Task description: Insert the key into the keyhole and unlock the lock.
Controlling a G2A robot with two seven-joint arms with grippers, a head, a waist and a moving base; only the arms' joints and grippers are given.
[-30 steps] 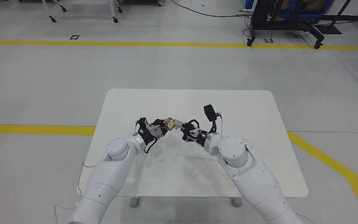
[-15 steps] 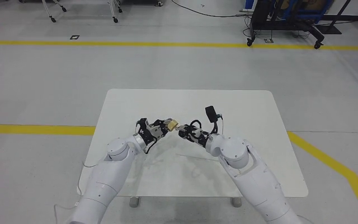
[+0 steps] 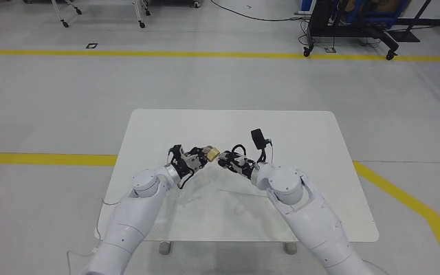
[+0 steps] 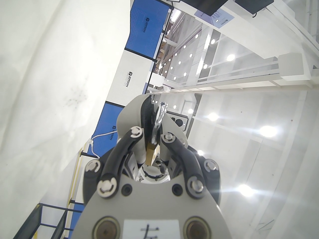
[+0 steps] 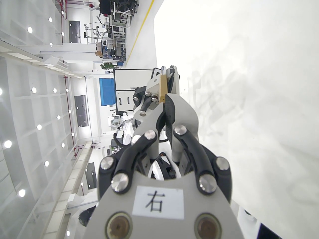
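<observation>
Padlock (image 4: 151,154), brass-bodied with silver shackle (image 4: 160,111), clamped in left gripper (image 4: 156,120) jaws, long axis across them. Right gripper (image 5: 166,106) jaws pressed together, touching its shackle-free end, probably on hidden key.

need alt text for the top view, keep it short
Two robot arms meet above the middle of a white table. The left gripper holds a small brass padlock off the surface, and the right gripper has its tip right at the padlock.
</observation>
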